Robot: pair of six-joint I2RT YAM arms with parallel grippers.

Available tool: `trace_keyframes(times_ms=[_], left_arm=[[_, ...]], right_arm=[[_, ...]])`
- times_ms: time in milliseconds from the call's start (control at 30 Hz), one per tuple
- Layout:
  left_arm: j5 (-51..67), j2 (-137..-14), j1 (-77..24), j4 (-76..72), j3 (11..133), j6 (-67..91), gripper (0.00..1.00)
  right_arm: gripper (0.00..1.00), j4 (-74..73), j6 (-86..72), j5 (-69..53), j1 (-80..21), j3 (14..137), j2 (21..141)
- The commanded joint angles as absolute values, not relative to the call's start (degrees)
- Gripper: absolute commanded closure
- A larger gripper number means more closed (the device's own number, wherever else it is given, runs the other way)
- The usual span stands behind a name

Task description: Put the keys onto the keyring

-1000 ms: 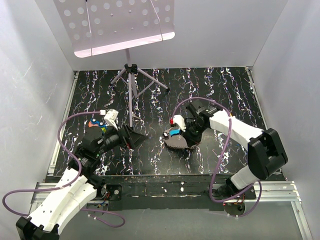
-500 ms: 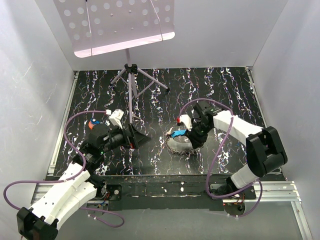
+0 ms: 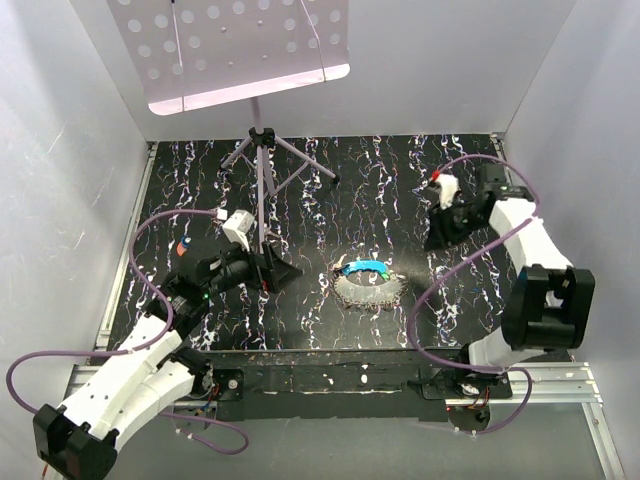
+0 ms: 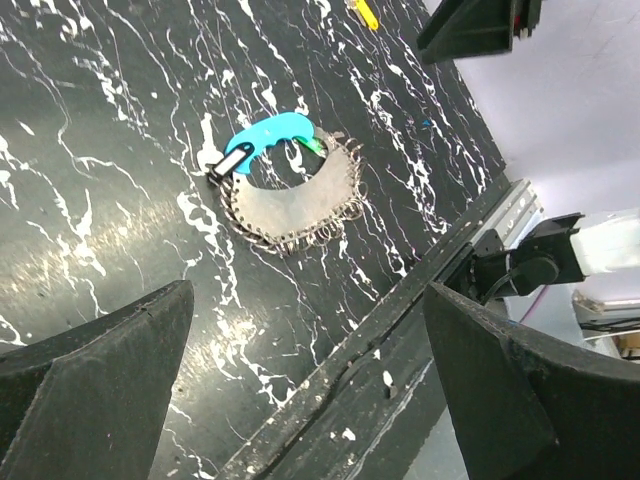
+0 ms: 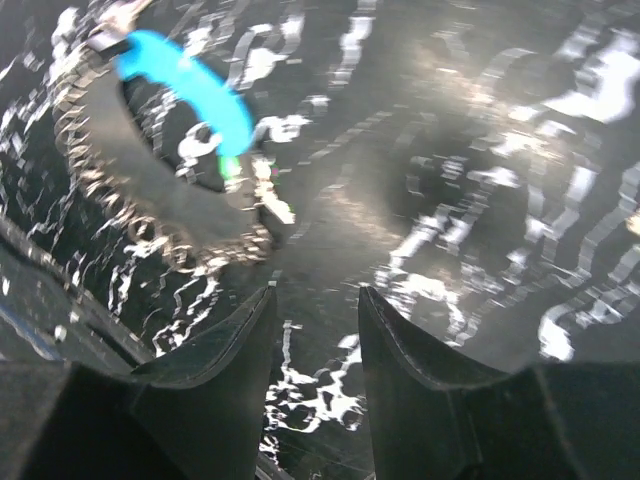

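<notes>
view from above: keyring [image 3: 367, 285], a grey crescent edged with small wire loops and bridged by a cyan clip, lies flat on the black marbled table [image 3: 420, 165] near its middle, between the two arms and touched by neither. left gripper [image 3: 281, 270] is held well above the table just left of the keyring, jaws spread wide and holding nothing. right gripper [image 3: 438, 234] is well off to the right and farther back, its jaw gap unreadable from this angle. music stand [image 3: 240, 50] is at the back, its perforated desk tilted and its tripod feet on the table. blue speck [image 3: 184, 243] with a red-orange dab sits on the table at far left beyond the left arm, possibly a key but too small to tell. left wrist view: fingers [image 4: 100, 390] sit in the two lower corners, far apart, with bare table between them. keyring [image 4: 285, 205] lies ahead in full, clip on its far side, one clip end black, the other tipped green. yellow key [image 4: 367, 12] shows only as a short sliver on the table at the top edge, near the dark, cropped tip of the right gripper and well apart from the keyring. right wrist view, blurred: right gripper [image 5: 316, 295] has its jaws parted by a narrow gap, table showing through and nothing gripped. keyring [image 5: 150, 190] is at upper left, loops smeared, partly cut off by the frame.
</notes>
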State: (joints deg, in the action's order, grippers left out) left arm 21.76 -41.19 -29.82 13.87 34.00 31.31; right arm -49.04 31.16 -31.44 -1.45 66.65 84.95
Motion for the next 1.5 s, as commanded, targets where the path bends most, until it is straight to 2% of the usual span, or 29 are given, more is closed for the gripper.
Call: trace_keyframes(times_ms=[0, 133, 500, 900, 1467], left_arm=[[20.7, -43.6, -30.1, 16.7, 39.6, 22.8, 0.01], [20.7, -46.8, -30.1, 18.5, 42.4, 15.4, 0.01], [18.9, -52.8, -30.0, 18.9, 43.8, 4.4, 0.01], [17.6, -52.3, -29.9, 18.4, 42.9, 3.5, 0.0], [18.1, -53.1, -29.8, 18.6, 43.1, 3.5, 0.01]], right_arm=[[0.53, -48.9, 24.8, -32.3, 7.9, 74.3, 91.7], [0.54, -49.8, 25.2, -25.0, 10.6, 82.1, 99.3], [0.54, -52.7, 32.6, -9.9, 8.1, 98.3, 116.5], [0.5, -56.1, 34.3, -7.5, 4.9, 106.5, 126.2], [0.5, -57.2, 35.6, -6.5, 4.7, 110.2, 130.6]])
